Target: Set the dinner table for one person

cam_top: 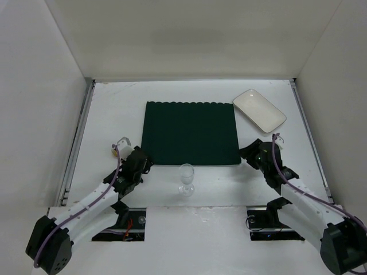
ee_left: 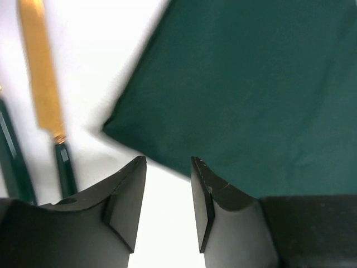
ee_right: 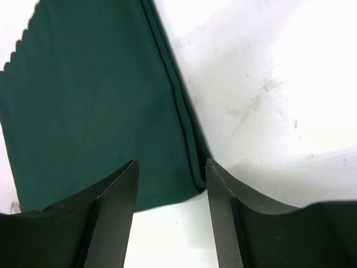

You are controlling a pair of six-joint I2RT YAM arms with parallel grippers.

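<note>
Hovering at the lower left corner of the placemat [cam_top: 191,133], the left gripper [ee_left: 168,167] has its jaws apart with nothing between them. The right gripper [ee_right: 171,167] sits at the lower right corner, jaws likewise apart and empty. The mat lies mid-frame on the table [cam_top: 114,109], which spans the overhead view from wall to wall. The plate [cam_top: 259,109] rests at upper right, off the mat, its long axis slanting down to the right; the right arm is clearly nearer to it. The glass [cam_top: 186,177] stands upright just below the mat's lower edge, between the arms. In the left wrist view a knife [ee_left: 43,84] lies upper left of the jaws, blade pointing up-frame. Gripping the mat's lower corners looks a likely next move, by both arms.
</note>
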